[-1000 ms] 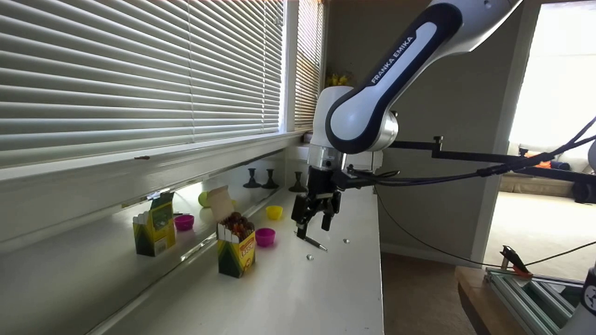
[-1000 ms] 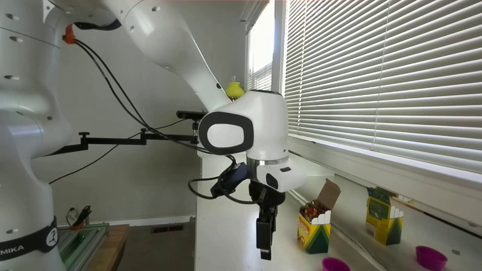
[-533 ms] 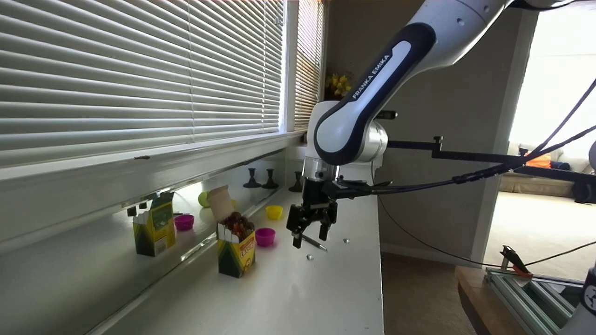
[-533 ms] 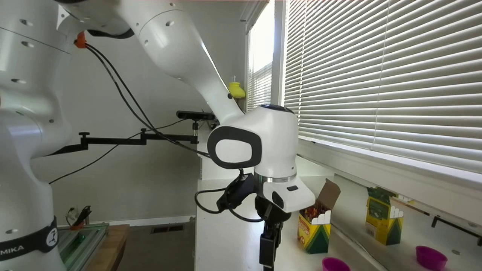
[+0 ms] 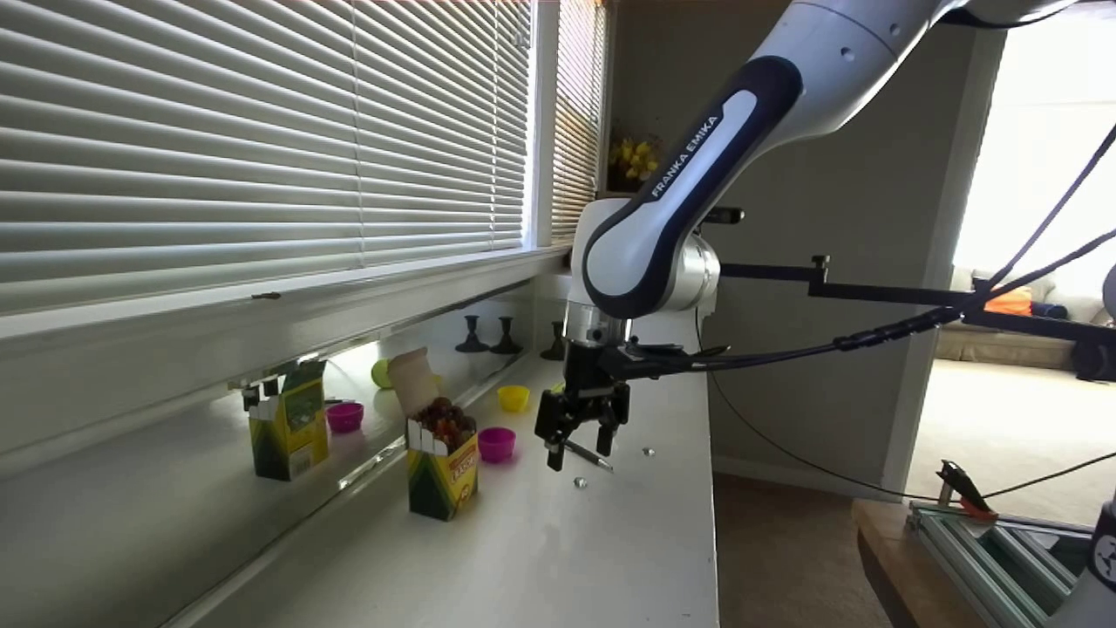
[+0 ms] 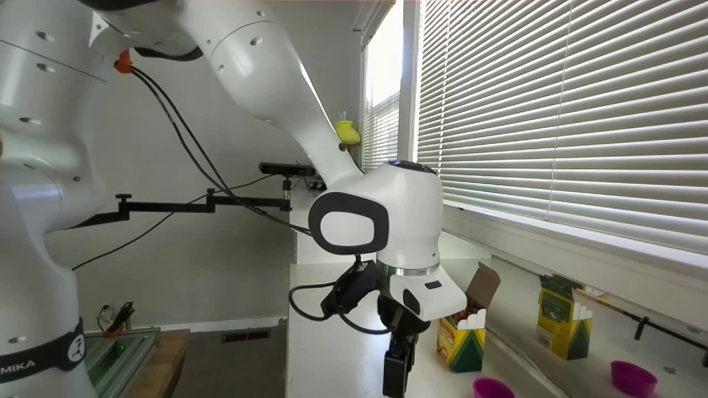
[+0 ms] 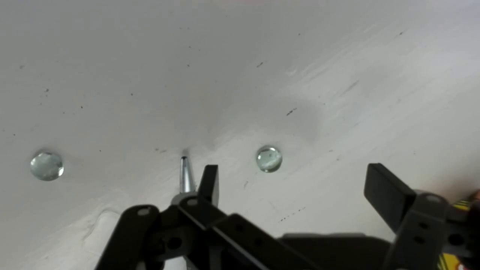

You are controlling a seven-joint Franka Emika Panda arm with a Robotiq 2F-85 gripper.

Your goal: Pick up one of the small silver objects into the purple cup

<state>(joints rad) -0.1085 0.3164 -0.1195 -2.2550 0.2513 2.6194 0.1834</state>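
Two small silver objects lie on the white surface like clear glass beads. The nearer bead point(image 7: 269, 159) shows in the wrist view ahead of the space between my fingers, closer to the left finger; it also shows in an exterior view point(image 5: 580, 481). The second bead point(image 7: 47, 166) is at the far left of the wrist view and also shows in an exterior view point(image 5: 648, 452). The purple cup point(image 5: 496, 445) stands beside the crayon box; it is partly cut off in an exterior view point(image 6: 493, 388). My gripper point(image 7: 296, 183) is open and empty above the surface, also seen in an exterior view point(image 5: 580, 452).
A silver pen point(image 5: 588, 454) lies beside the beads, partly under my left finger in the wrist view point(image 7: 186, 176). An open crayon box point(image 5: 443, 471) and a yellow cup point(image 5: 513, 399) stand near a mirrored back panel point(image 5: 209, 497). Dark candlesticks point(image 5: 553, 342) stand farther back.
My gripper has moved down toward the surface and slightly toward the crayon box side, slowing over the last half second. It stays open. The beads, cup and box have not moved.
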